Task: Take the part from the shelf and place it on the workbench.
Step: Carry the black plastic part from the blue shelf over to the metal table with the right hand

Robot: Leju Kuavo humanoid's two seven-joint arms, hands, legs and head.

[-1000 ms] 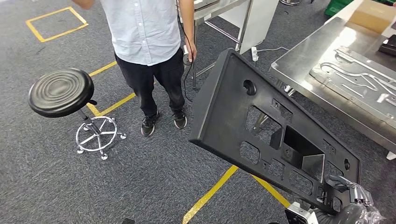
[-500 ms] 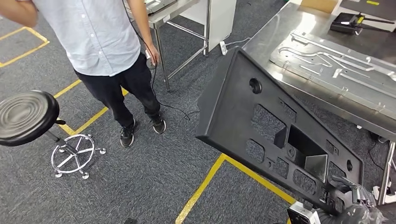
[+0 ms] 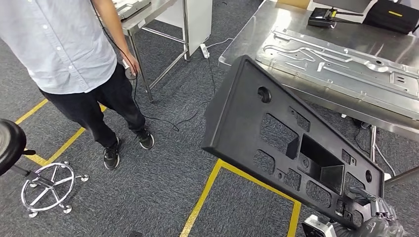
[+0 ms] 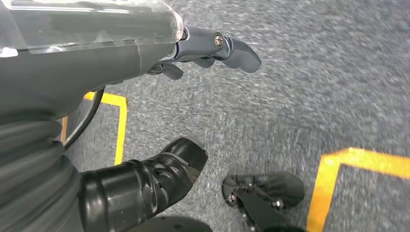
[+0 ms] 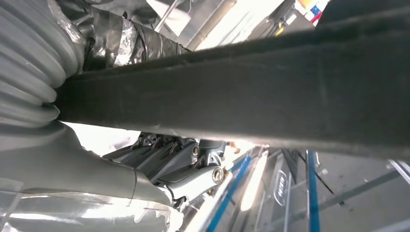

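Panel carried toward the steel workbench.
Right hand clamps its near corner alone, so it may swing and strike the bench edge; left hand hangs empty, fingers apart.

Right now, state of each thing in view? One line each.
Black part: off the shelf, tilted, carried above the floor, not yet on the workbench.
Right hand: grips the part's lower corner.
Left hand: holds nothing, over the carpet.
Workbench: bears a metal plate.
Stool: standing upright.
Person: standing, holding a cable.
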